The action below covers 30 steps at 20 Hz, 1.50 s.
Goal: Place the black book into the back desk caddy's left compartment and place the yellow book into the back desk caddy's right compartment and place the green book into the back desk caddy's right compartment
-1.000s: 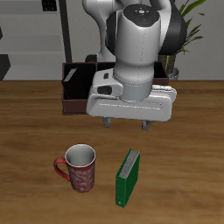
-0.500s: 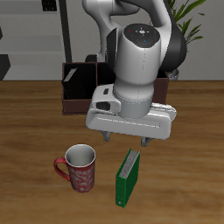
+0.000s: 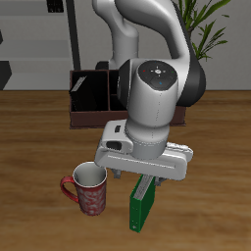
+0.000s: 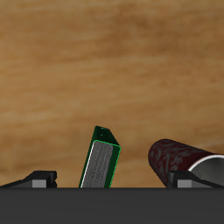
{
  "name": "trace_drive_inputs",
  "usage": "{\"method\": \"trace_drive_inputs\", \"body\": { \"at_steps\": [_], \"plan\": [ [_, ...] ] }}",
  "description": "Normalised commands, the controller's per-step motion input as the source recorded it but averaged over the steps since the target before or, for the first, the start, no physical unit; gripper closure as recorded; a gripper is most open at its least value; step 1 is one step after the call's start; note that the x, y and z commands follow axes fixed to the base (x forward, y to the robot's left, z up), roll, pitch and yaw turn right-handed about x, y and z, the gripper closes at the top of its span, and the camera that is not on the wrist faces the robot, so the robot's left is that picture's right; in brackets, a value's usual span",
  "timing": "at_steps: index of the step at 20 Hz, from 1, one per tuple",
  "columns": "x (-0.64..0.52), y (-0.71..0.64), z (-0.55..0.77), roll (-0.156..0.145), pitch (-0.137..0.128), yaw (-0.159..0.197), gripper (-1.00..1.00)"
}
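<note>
Flanking green book [image 3: 140, 205] — red mug [image 3: 88, 189]

No readable text anywhere: the green book [image 3: 141, 204], the mug [image 3: 87, 187] and the caddy [image 3: 94, 96] carry no labels or numbers.

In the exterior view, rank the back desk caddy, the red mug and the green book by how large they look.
1. Back desk caddy, widest though partly hidden by the arm.
2. and 3. Red mug and green book look alike; the gripper covers the book's top, so I won't rank them.
</note>
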Motion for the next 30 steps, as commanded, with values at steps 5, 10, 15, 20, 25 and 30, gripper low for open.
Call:
{"method": "trace_drive_inputs", "body": {
  "at_steps": [5,10,15,20,25,30],
  "plan": [
    [0.01,0.17,-0.35,-0.006,0.019,-0.02,-1.0],
    [0.03,0.06,-0.29,-0.01,0.029,-0.031,-1.0],
    [0.02,-0.06,-0.2,-0.021,0.029,-0.013,-1.0],
    [0.0,-0.14,-0.2,-0.027,0.035,-0.037,1.0],
    [-0.06,0.02,0.0,-0.006,0.011,0.011,1.0],
    [-0.24,0.11,0.37,-0.001,-0.002,-0.035,1.0]
  ]
}}
